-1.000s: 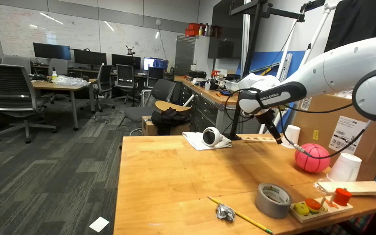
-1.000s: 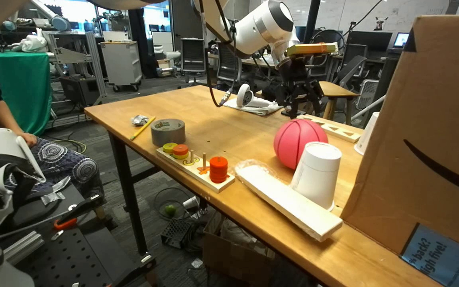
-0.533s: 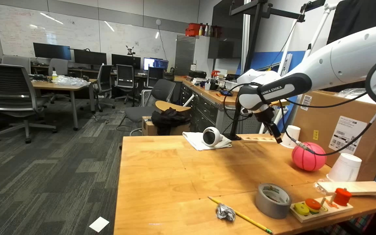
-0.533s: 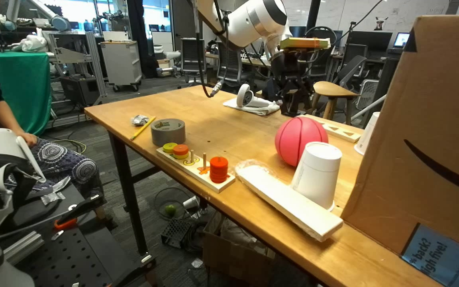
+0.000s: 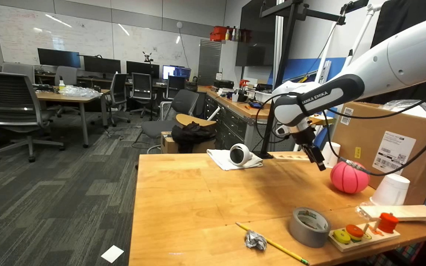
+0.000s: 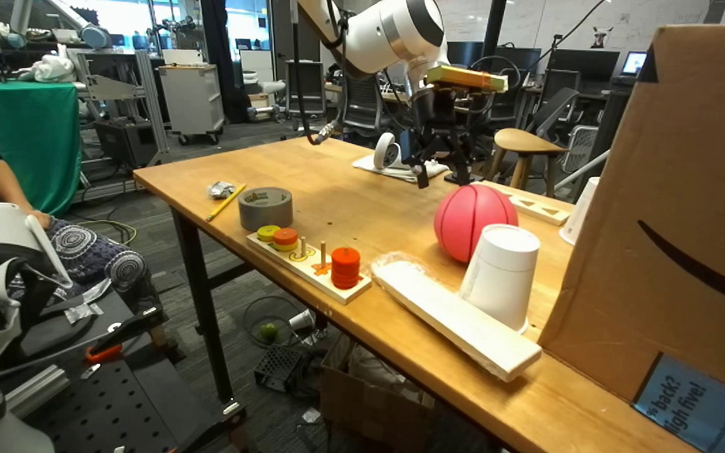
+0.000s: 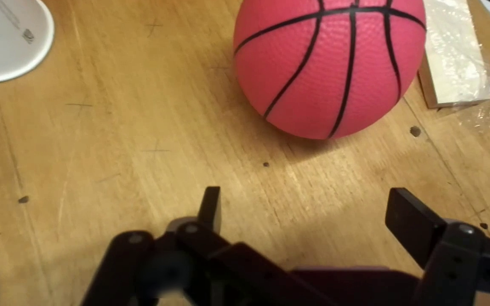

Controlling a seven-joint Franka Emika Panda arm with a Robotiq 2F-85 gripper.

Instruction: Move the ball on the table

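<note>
Whiteboard and office chairs fill the background, wooden table up front. Pink ball is on the tabletop toward the end where the big cardboard box stands, somewhere between the near and far edges. 1 upside-down white cup is just beside it, a 2nd cup sits closer to the far edge, and a plastic-wrapped board lies by the near edge.

Black gripper is tilted and hangs above the table, apart from the ball, on the side away from the box. Fingers are spread wide, and you can see tabletop in the gap in the wrist view.

Other stuff: along the near edge there's a ring-stacking toy, a roll of gray duct tape just beside it, then a yellow pencil and some crumpled foil out toward the corner. By the far edge, a white controller on a folded cloth plus a wooden strip with triangle cutouts.
</note>
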